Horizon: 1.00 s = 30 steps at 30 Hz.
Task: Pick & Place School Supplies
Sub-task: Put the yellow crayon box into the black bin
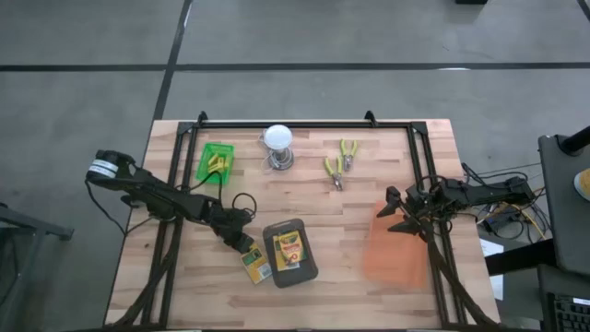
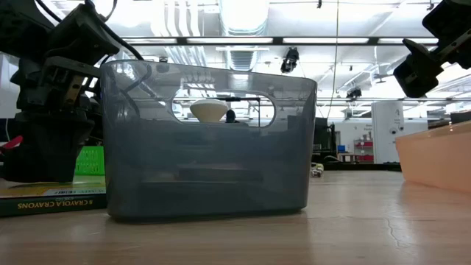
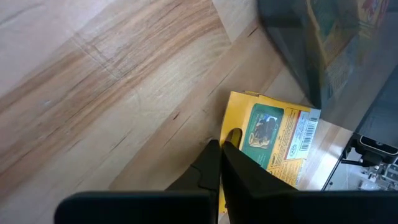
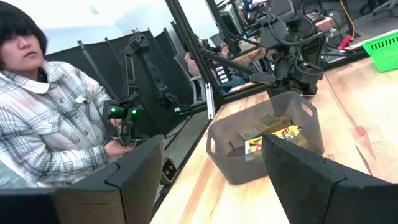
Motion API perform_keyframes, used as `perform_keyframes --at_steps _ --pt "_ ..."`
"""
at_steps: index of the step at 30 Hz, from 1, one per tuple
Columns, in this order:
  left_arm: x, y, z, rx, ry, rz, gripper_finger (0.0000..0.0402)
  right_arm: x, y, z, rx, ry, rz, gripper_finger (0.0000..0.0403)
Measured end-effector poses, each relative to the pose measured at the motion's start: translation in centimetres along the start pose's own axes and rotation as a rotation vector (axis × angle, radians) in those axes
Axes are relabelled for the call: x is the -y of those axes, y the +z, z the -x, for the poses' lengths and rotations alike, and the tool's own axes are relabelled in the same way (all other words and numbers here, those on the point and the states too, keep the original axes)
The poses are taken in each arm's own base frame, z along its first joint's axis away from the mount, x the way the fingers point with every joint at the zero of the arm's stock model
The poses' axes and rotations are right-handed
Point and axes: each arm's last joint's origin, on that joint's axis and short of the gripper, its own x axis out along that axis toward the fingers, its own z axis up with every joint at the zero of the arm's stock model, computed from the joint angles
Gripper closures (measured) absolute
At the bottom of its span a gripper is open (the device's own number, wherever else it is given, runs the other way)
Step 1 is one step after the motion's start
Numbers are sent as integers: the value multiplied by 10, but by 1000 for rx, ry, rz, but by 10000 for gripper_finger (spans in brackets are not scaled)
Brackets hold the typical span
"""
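A flat yellow-and-green crayon box (image 3: pixel 273 137) lies on the wood table just left of a grey bin (image 1: pixel 290 251), which holds another crayon box (image 1: pixel 289 249). My left gripper (image 3: pixel 221 149) slants down onto the loose box's edge, fingers shut. In the low view the box (image 2: pixel 51 200) lies flat under that gripper (image 2: pixel 55 125). My right gripper (image 4: pixel 211 149) hovers open at the table's right side (image 1: pixel 396 214), level, with nothing between its fingers. My left gripper has its shut fingertips on the crayon box's yellow edge (image 3: pixel 232 134), at the end away from the barcode. It comes slanting down from the table's left. One finger (image 3: pixel 255 174) lies over the box's top face. The box rests flat on the table; the fingertips hide how much is pinched.
A green basket (image 1: pixel 217 161) with yellow pieces, a white bulb on a metal base (image 1: pixel 278 143) and small pliers (image 1: pixel 339 164) stand toward the far side. An orange translucent container (image 1: pixel 396 247) sits at the right. A person in a plaid shirt (image 4: pixel 56 118) sits beyond the table.
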Motion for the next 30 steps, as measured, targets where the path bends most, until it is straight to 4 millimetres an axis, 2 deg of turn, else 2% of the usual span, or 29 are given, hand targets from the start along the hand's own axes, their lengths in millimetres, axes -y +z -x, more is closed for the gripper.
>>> perform_keyframes --at_steps 30 --pt "3 -1 11 44 -9 26 401 0 0 0 0 0 0 142"
